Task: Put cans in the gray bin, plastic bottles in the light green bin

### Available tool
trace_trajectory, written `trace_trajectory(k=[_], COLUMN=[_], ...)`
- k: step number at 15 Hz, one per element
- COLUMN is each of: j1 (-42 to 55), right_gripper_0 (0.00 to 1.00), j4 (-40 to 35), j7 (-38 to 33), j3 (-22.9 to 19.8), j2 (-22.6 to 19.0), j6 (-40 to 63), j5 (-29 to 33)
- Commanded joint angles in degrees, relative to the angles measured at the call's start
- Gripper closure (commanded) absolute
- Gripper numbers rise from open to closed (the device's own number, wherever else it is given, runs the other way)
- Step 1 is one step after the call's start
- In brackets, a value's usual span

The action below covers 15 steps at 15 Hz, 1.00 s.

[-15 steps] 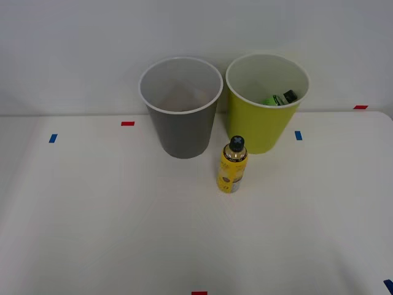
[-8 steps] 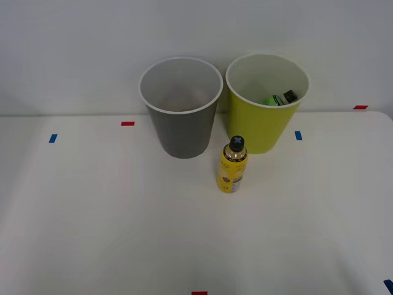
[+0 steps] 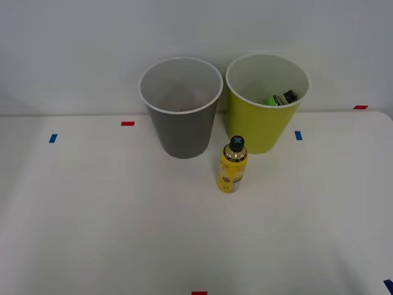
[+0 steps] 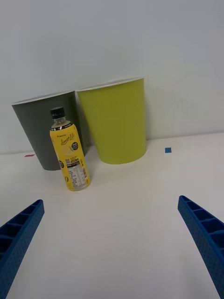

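My claw is spread wide and empty, facing the yellow bottle standing on the counter before the light green bin (a green bottle lies inside). Next, I should probably close around its body.

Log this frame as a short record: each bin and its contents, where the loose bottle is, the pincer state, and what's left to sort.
gray bin: upright at the table's far side, nothing visible inside
light green bin: upright, to the gray bin's right, holds a green bottle
yellow bottle: standing upright on the table, just in front of the two bins, cap on
right pincer: open, empty, facing the yellow bottle from a distance
remaining: the yellow bottle is not yet in the light green bin
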Motion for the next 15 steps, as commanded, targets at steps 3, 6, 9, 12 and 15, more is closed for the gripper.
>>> trace_trajectory(k=[3, 6, 9, 12, 15], j1=[0.0, -1.23, -4.48, -8.0, -10.37], right_gripper_0=[0.0, 0.0, 0.0, 0.0, 0.0], j4=[0.0, 1.67, 5.19, 5.36, 5.36], j7=[0.0, 0.0, 0.44, 2.02, 14.59], j3=[0.0, 0.44, 1.14, 3.25, 8.44], j2=[0.0, 0.53, 0.26, -1.76, -3.25], j6=[0.0, 0.7, 0.7, -0.18, 0.97], j5=[0.0, 0.09, -1.85, -0.88, -3.87])
